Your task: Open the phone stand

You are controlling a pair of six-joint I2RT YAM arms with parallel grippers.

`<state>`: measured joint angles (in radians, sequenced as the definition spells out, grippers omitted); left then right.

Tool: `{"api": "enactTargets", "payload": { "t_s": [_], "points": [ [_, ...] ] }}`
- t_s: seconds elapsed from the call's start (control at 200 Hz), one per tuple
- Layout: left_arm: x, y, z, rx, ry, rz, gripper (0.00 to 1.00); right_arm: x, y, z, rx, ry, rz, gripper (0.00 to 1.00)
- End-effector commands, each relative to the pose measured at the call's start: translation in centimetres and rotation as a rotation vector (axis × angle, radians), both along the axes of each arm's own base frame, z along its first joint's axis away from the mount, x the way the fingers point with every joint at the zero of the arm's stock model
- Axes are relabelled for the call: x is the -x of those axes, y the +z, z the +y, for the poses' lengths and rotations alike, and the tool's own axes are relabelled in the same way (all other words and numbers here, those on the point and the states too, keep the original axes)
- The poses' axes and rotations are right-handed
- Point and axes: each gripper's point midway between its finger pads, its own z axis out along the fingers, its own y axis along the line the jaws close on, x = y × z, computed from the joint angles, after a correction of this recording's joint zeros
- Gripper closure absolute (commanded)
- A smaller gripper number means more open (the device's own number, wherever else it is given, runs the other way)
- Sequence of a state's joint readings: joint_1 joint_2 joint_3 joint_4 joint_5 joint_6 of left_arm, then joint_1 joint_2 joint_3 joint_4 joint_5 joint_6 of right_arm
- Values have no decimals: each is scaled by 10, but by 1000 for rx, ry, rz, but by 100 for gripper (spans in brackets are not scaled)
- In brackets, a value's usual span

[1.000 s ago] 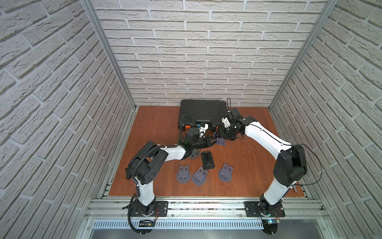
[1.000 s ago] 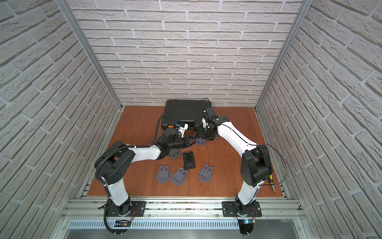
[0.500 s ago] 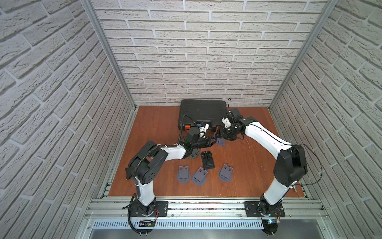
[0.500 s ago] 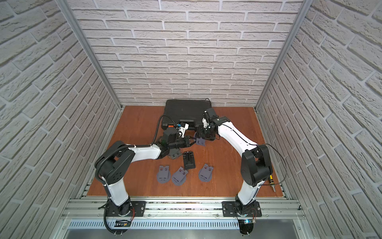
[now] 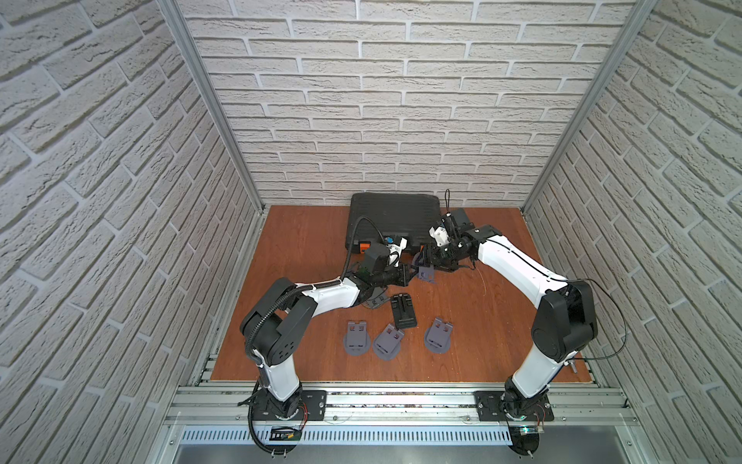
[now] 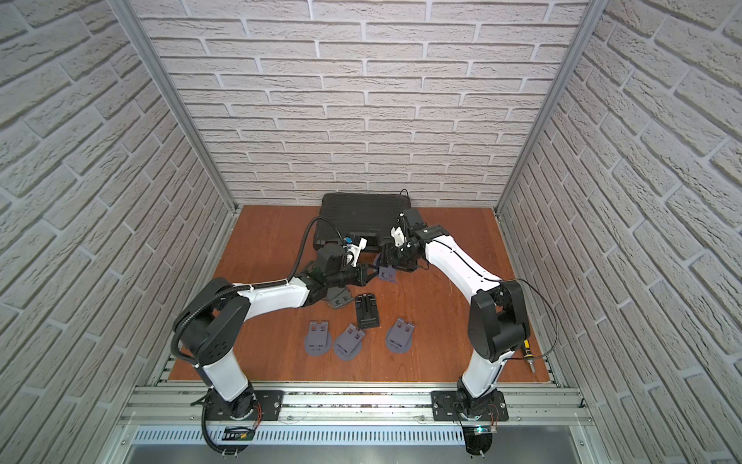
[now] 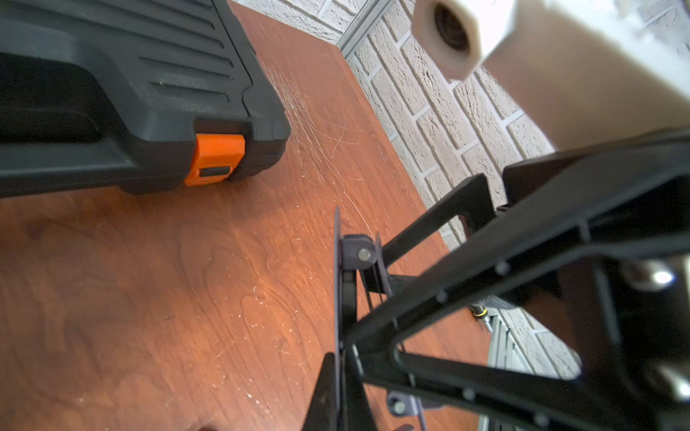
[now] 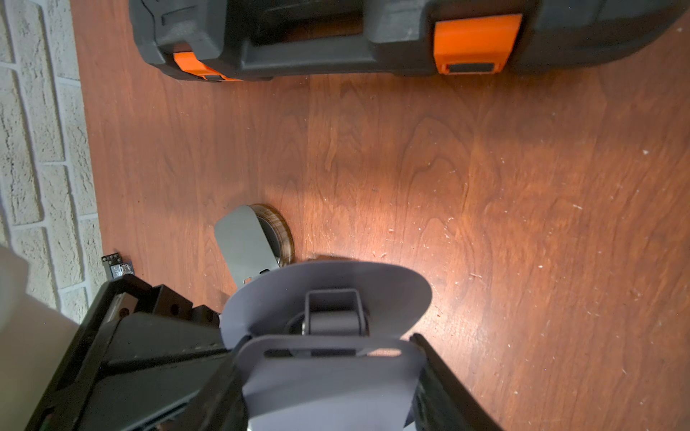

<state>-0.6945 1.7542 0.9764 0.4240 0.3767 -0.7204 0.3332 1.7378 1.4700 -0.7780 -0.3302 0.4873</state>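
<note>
The grey phone stand (image 5: 426, 274) (image 6: 386, 274) hangs just above the wooden floor between both arms, in front of the black case. My left gripper (image 5: 413, 274) (image 7: 339, 388) is shut on the edge of its thin round base plate (image 7: 338, 298), seen edge-on, with the hinge (image 7: 359, 254) beyond. My right gripper (image 5: 433, 265) (image 8: 328, 388) is shut on the stand's upper plate (image 8: 328, 373), one finger on each side edge. The round base (image 8: 325, 287) stands away from that plate, so the stand is partly unfolded.
A black case (image 5: 393, 219) with orange latches (image 8: 476, 41) lies at the back. A black folded stand (image 5: 403, 311) and three grey folded stands (image 5: 356, 337) (image 5: 388, 341) (image 5: 438, 335) lie toward the front. Another grey stand (image 8: 244, 242) lies under my left arm.
</note>
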Motion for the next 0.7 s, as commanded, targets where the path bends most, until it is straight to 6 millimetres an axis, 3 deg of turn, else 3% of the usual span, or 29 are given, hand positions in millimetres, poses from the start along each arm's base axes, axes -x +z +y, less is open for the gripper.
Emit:
{"api": "enactTargets", "payload": {
  "t_s": [0.0,0.35,0.695],
  "points": [
    [-18,-54,50,-257,134,21,100,9,33,5,-70,44,-18,94],
    [-28,-68,84,-368,186,-1,100,20,36,-6,-55,79,16,94],
    [-31,-74,96,-392,201,-1,100,27,40,-12,-49,105,34,94]
  ]
}}
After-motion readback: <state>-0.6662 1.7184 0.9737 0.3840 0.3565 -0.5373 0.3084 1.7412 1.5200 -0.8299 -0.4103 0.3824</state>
